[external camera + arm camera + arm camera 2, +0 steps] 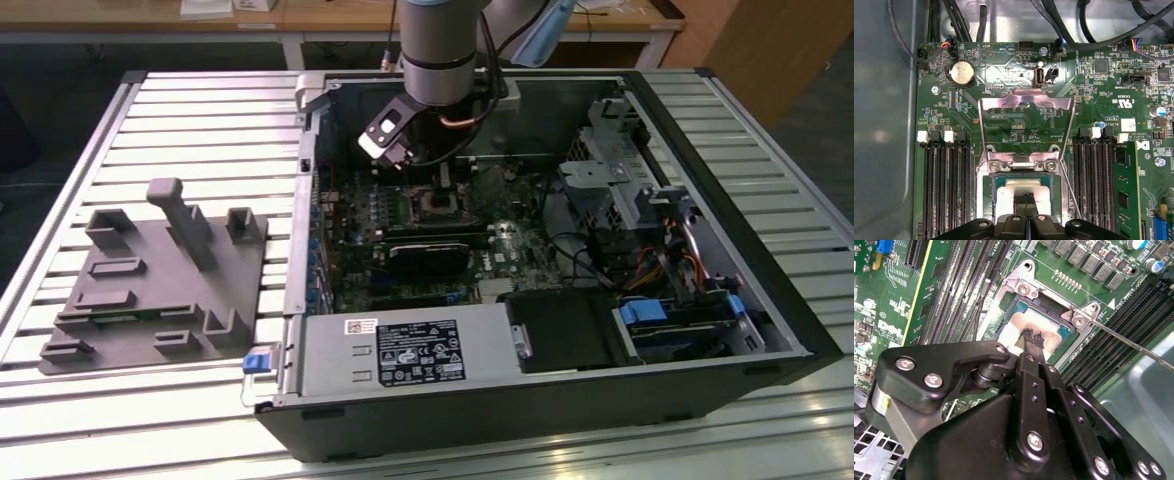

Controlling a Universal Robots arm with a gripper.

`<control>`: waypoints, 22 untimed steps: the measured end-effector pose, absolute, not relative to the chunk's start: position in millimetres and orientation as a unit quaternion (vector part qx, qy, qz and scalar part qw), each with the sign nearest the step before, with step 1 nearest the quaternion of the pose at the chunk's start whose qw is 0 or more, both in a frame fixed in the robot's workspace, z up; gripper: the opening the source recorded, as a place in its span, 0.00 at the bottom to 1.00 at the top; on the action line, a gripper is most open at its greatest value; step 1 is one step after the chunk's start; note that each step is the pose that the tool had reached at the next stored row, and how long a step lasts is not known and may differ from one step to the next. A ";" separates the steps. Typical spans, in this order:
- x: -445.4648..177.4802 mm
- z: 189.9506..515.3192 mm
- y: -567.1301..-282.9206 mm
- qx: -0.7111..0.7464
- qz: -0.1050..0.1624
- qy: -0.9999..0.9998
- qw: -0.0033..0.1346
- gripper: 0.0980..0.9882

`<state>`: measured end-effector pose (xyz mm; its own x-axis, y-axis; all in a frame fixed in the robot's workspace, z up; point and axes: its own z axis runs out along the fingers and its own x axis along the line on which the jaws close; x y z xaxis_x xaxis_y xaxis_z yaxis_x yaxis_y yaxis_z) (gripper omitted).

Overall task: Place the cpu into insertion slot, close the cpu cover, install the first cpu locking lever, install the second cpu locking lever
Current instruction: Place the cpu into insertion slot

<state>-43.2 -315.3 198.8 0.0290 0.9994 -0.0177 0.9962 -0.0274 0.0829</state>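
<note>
- Exterior view: I see the grey robot arm [438, 40] reaching down into the open black computer case [561, 410], which lies on its side on the slatted metal table [200, 100].
- The black two-finger gripper [438, 185] hangs right over the small square metal-rimmed insertion slot [434, 206] on the green circuit board [527, 255].
- A grey moulded fixture plate [154, 290] sits on the table, outside the case on the exterior view's left.
- In both wrist views, the small flat square cpu [1009, 195] [1046, 327] with its silvery-tan top lies flat in the socket, with the gripper's dark fingertips in front of its top face.
- Claw [1030, 342] [1027, 199]: fingers pressed together, nothing between them. The tip is at the centre of the cpu; I can't tell touching from just above.
- The thin silvery metal cpu cover [1004, 102], a frame with a large window, is swung open away from the socket. Its hinged end is at the two screws on the socket rim.
- A thin metal lever rod [1134, 347] [1070, 185] is unlatched and angles out from a socket corner over the long black memory slots [944, 190].
</note>
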 end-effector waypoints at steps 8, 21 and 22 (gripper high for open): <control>-43.3 198.2 -315.3 0.716 0.023 0.696 0.036 0.01; -43.3 220.3 -315.3 0.716 0.023 0.696 0.036 0.01; -43.2 223.4 -315.3 0.716 0.023 0.696 0.036 0.01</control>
<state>-43.2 -315.3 223.4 0.0291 0.9994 -0.0178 0.9962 -0.0275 0.0830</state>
